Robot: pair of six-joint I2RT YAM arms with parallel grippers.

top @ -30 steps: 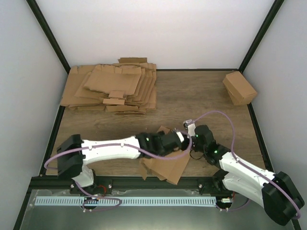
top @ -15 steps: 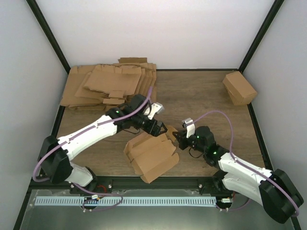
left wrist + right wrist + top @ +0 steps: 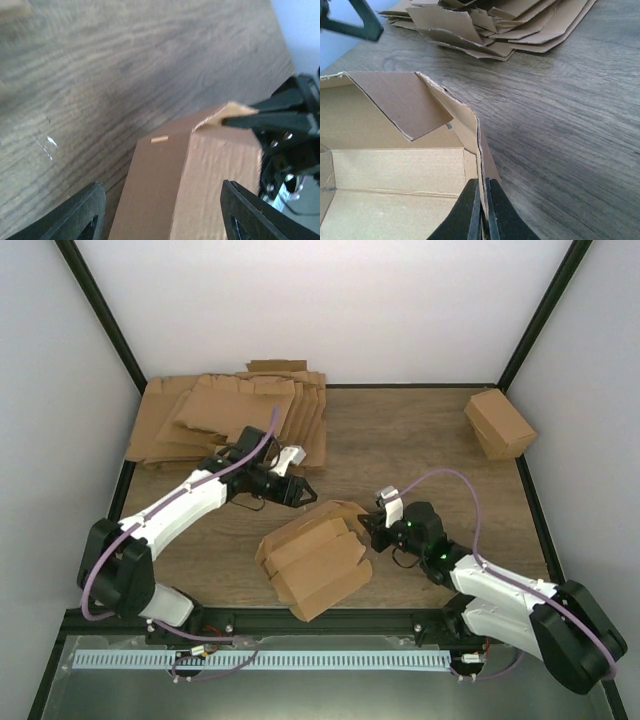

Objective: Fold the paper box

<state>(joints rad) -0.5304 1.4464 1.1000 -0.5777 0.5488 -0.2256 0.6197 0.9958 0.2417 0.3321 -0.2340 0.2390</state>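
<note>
The paper box [image 3: 314,560] lies partly formed on the wooden table near the front, its open end facing right. My right gripper [image 3: 368,528] is shut on the box's upper right wall edge; the right wrist view shows the cardboard wall [image 3: 470,130] pinched between the closed right gripper [image 3: 482,202]. My left gripper [image 3: 303,490] hangs open just behind and left of the box, apart from it. In the left wrist view the left gripper [image 3: 165,217] frames the box's brown side [image 3: 200,175] without touching, and the right gripper's fingers [image 3: 260,120] hold the far corner.
A thick pile of flat brown sheets [image 3: 230,425] lies at the back left, also seen as the pile [image 3: 510,25] in the right wrist view. Another brown cardboard cuboid [image 3: 498,423] sits at the back right. Dark frame rails border the table.
My left arm has pulled back from over the box toward the back left, its jaws now open and off the cardboard. The box has shifted slightly left, still held by the right gripper.
</note>
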